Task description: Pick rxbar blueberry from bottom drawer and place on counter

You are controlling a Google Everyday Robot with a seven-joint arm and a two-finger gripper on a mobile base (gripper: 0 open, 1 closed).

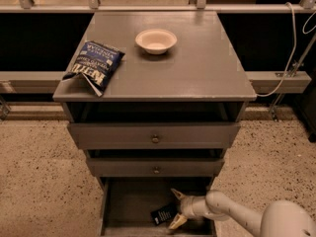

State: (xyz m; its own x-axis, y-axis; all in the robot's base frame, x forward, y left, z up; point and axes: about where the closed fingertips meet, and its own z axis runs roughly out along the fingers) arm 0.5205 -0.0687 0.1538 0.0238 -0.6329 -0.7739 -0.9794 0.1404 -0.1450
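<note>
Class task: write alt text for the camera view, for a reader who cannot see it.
A robot arm reaches into the open bottom drawer, its gripper open beside a small dark bar. On the grey counter above sit a blue chip bag and a pale bowl.

Chip bag [94, 65] front-left, white bowl [156, 40] ctr-back, apart.

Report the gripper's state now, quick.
Gripper: open, holding nothing, down inside the bottom drawer, right beside the snack bar.
</note>
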